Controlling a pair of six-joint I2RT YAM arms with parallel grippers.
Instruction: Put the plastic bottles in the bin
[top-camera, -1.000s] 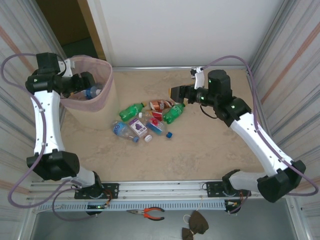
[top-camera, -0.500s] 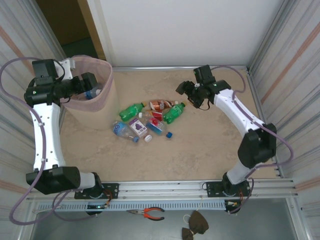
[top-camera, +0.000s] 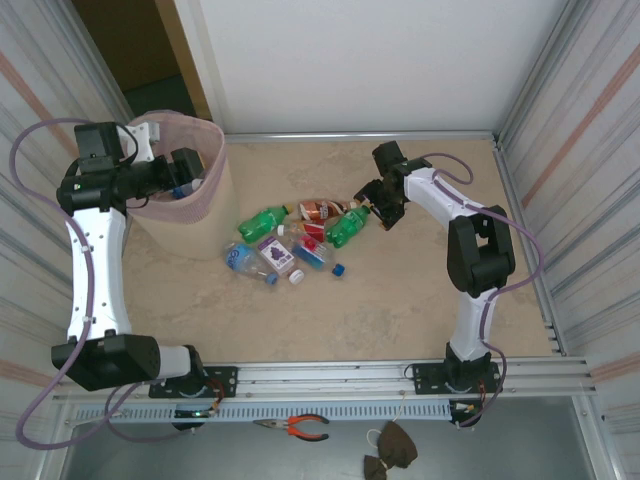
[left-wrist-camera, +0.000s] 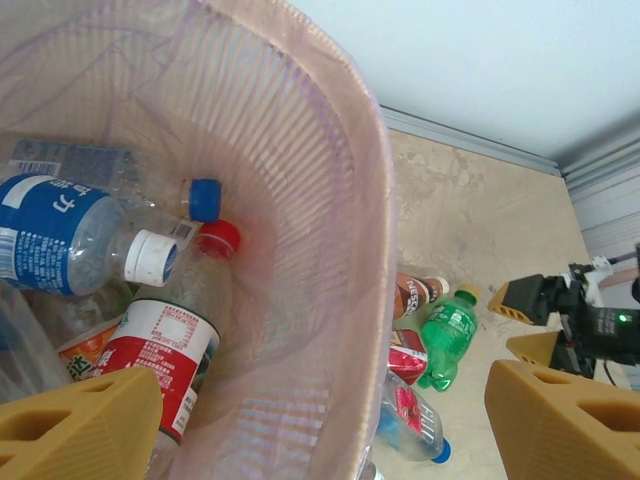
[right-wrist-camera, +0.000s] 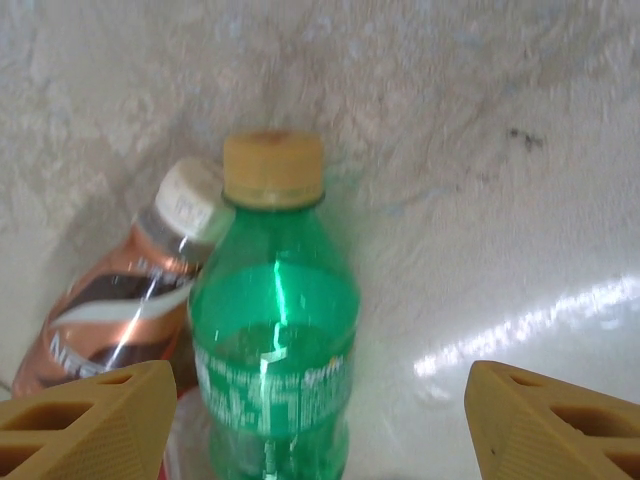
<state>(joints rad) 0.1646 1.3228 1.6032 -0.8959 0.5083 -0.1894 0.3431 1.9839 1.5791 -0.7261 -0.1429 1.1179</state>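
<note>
Bright, even light overhead, soft shadows; right wrist view blurry, white glare streaking the table (right-wrist-camera: 520, 330); green bottle (right-wrist-camera: 275, 340) glinting.

Glossy green bottle (right-wrist-camera: 273, 345) — plastic (smooth)

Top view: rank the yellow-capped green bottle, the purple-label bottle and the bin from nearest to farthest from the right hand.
1. The yellow-capped green bottle, just below-left of the right hand.
2. The purple-label bottle, in the pile, farther left.
3. The bin, far left.
</note>
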